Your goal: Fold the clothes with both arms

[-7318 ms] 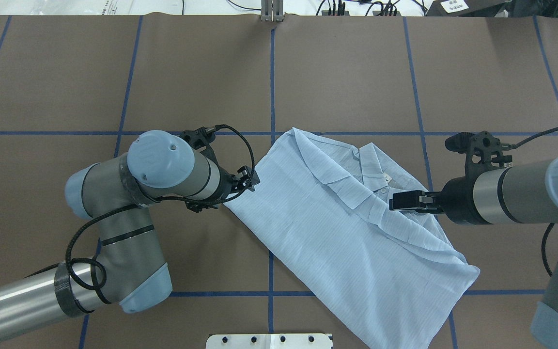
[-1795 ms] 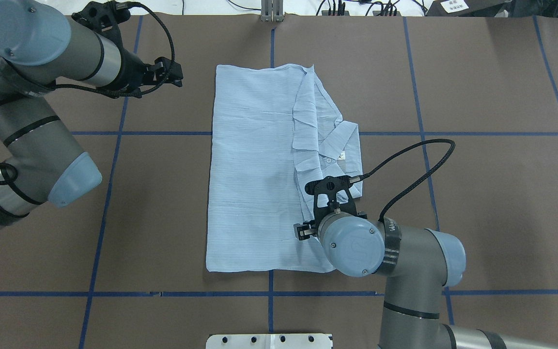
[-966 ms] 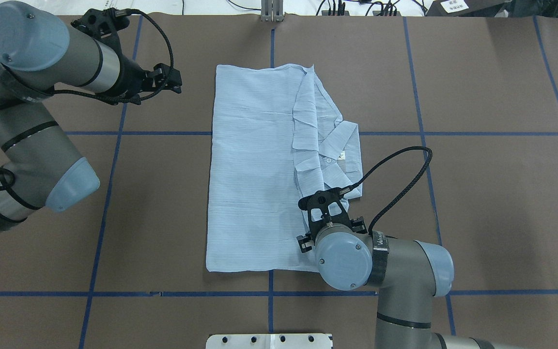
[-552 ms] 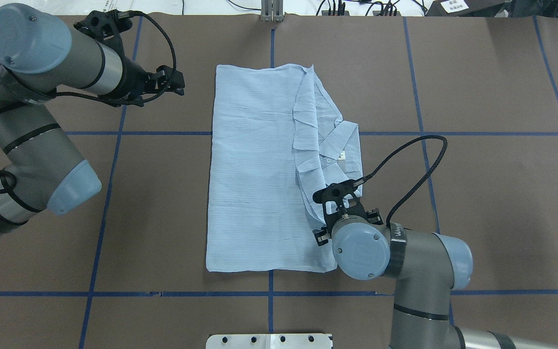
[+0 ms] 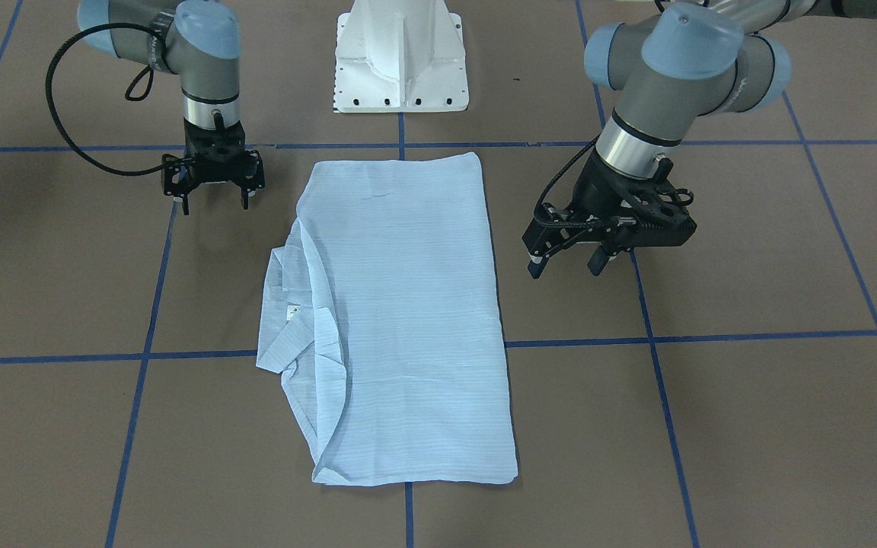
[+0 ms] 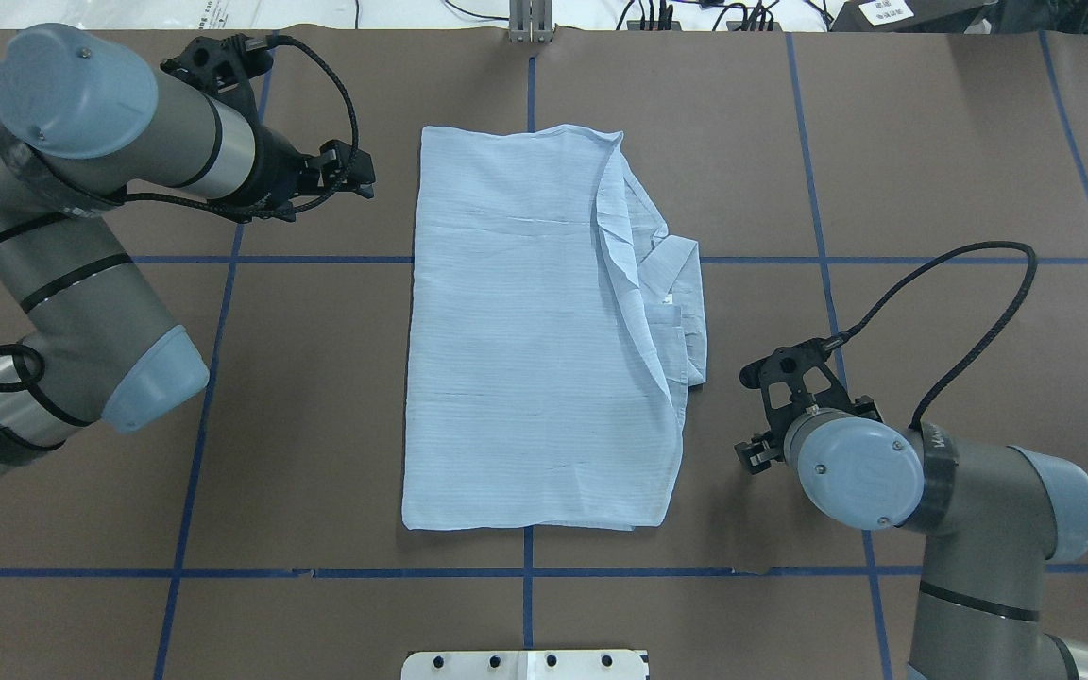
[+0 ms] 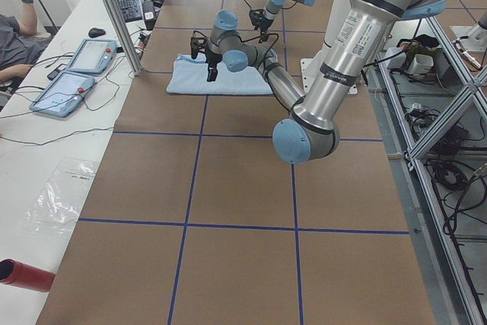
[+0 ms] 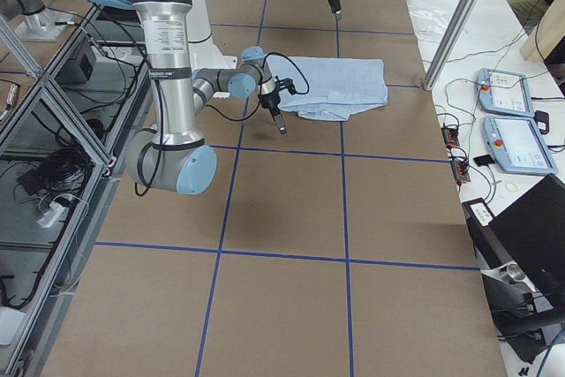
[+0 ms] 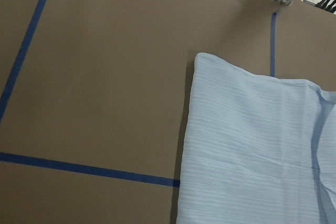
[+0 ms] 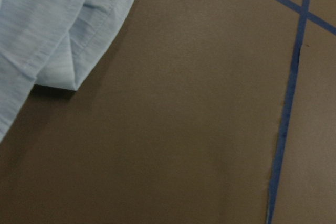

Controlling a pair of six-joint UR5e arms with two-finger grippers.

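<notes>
While both claws hang clear of fabric: two claws, one shirt. Left claw (image 5: 564,265) spread apart, empty, beside shirt (image 5: 408,320). Right claw (image 5: 214,204) likewise, on collar side. Shirt folded rectangular, flat, mid-surface (image 5: 751,426).

The shirt (image 6: 525,359) is thin, matt cloth with fine stripes. The desk (image 6: 931,170) wears a matt brown covering, perhaps paper, crossed by blue tape (image 6: 317,259).

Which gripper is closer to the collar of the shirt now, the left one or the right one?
Right. The right gripper hangs off the collar side of the shirt, not touching it; the left gripper is off the opposite long edge.
</notes>
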